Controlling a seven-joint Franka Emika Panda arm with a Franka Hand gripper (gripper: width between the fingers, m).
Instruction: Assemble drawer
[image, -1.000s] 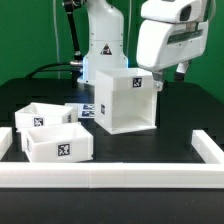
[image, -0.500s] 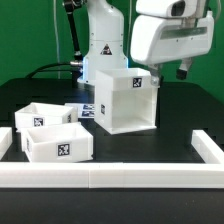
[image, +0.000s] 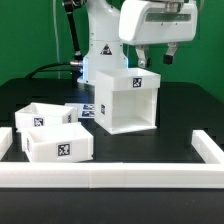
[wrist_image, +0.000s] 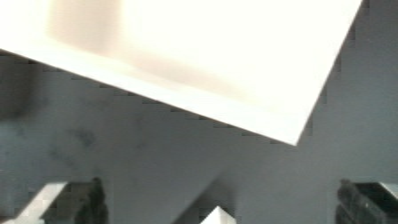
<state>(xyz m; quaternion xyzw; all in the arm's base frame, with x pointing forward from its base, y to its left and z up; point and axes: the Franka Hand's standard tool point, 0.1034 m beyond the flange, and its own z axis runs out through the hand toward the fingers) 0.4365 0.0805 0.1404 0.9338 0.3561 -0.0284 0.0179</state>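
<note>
The white hollow housing (image: 125, 100) stands upright mid-table with its open side facing the front, tags on its top and side. Two smaller white trays sit at the exterior view's left, one behind (image: 40, 117) and one in front (image: 58, 146). My gripper (image: 156, 60) hangs behind the housing on the exterior view's right, open and empty. In the wrist view the housing (wrist_image: 178, 50) shows as a large white surface over the dark table, with my open gripper (wrist_image: 217, 198) and its dark fingertips (wrist_image: 64, 200) apart from it.
A long low white rail (image: 110, 176) runs along the front, with ends turning back at both sides. The marker board (image: 86, 110) lies between the trays and the housing. The robot base (image: 100, 45) stands behind.
My gripper has moved toward the exterior view's left, from beside the housing's right to behind it. The housing and trays have not moved.
</note>
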